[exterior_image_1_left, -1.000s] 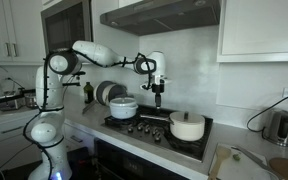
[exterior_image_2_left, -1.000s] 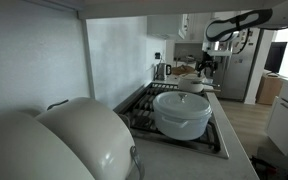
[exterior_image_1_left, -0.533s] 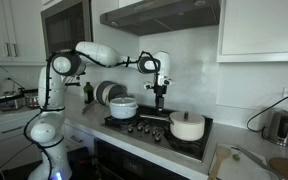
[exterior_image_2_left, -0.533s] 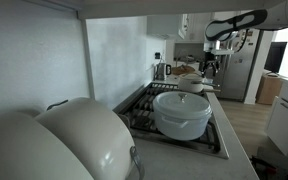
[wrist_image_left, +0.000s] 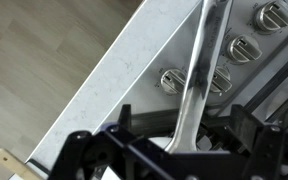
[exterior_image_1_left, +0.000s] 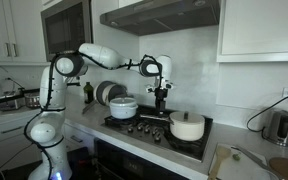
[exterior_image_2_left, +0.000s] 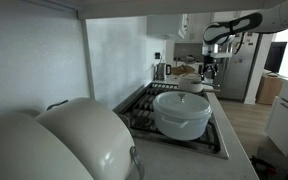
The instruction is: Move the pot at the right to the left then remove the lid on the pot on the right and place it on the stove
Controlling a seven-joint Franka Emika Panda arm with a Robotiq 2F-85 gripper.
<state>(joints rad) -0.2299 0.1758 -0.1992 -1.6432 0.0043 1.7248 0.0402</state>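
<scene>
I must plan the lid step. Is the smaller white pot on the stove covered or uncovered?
Covered: in an exterior view the flat lid sits on the pot.

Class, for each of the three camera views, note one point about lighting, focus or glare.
In an exterior view, light is even, the backsplash glows under the hood, and the gripper reads dark. In an exterior view, the white domed shapes up front are blurred, the nearer white pot sharper. In the wrist view, the knobs catch glare; the gripper is a near-black silhouette.

White arm (exterior_image_1_left: 104, 54) of rounded segments, dark joint rings, black jaws.
</scene>
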